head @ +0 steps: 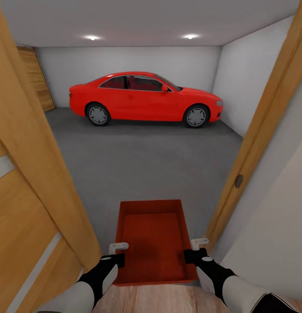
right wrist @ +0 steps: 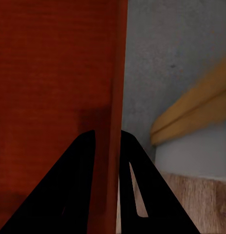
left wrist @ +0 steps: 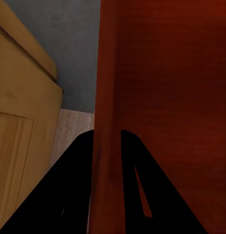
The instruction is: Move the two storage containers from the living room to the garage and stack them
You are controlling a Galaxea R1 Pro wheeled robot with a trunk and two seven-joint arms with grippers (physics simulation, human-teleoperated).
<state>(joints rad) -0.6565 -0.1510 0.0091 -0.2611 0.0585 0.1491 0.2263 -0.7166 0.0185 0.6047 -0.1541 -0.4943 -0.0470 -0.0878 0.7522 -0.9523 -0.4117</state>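
Garage seen through a wood-framed doorway [head: 260, 130]: grey concrete floor [head: 146, 165], pale walls, red car [head: 144, 99] at upper centre. At lower centre the orange-red storage container [head: 153, 239] is carried level — left gripper [head: 117, 253] clamps its left wall, right gripper [head: 193, 250] its right wall.

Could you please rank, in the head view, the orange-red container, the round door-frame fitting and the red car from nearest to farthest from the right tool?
1. Orange-red container: its right wall is clamped in the right tool.
2. Round door-frame fitting: up the frame, to the right.
3. Red car: by the back wall.
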